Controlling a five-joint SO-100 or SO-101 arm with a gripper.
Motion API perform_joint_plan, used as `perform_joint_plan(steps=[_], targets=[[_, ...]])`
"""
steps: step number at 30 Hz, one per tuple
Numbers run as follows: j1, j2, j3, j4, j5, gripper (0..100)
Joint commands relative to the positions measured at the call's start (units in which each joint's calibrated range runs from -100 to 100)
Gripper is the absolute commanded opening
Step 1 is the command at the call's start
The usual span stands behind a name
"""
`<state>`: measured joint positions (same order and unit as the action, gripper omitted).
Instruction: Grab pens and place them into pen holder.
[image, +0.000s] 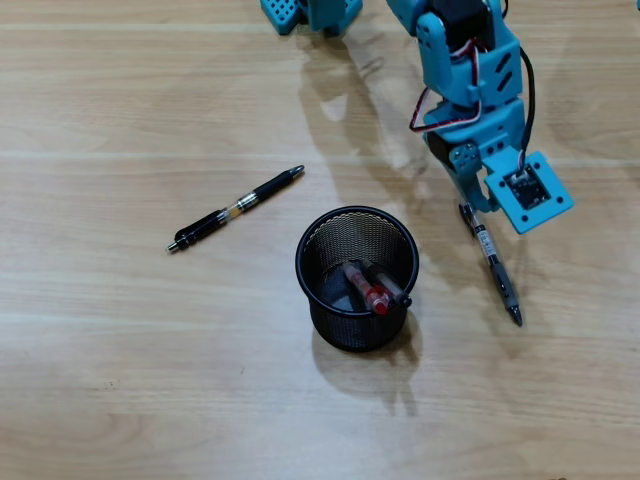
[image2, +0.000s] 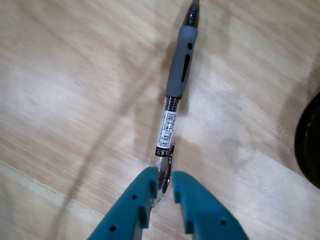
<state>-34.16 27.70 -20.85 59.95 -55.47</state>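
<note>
Two pens lay inside the pen holder (image: 356, 278) in the overhead view, a red-and-clear pen (image: 368, 290) and a grey-and-clear pen (image: 388, 284) beside it, both leaning toward the right wall of the black mesh cup. The cup stood upright near the middle of the table (image: 120, 380).

Left of the cup, well apart from it, the black pen with a yellow band (image: 236, 209) lay flat and diagonal on the wood. Right of the cup, the black-and-clear pen (image: 497, 273) lay with its tip toward the lower edge of that view, its upper end under the blue arm.

In the wrist view the jaws (image2: 163, 186) stood narrow around the clear clip end of that pen (image2: 172, 107), which passed between them; whether they truly pressed it could not be told. Only a dark sliver of the cup (image2: 311, 140) showed at the right edge there, cut off by the frame.

The table was light wood with visible grain, and the arm cast soft shadows across it. Another blue part (image: 310, 14) was cut off at the top edge.
</note>
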Motion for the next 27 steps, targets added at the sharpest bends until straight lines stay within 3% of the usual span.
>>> perform_joint_plan(steps=[1, 4, 10, 27], targets=[[-0.3, 0.5, -2.9, -3.0, -0.3, 14], [-0.5, 1.6, -2.4, -7.2, -0.2, 20], [-1.9, 6.0, -2.8, -13.4, -1.9, 21], [-4.3, 15.0, -2.3, -13.7, -9.3, 20]])
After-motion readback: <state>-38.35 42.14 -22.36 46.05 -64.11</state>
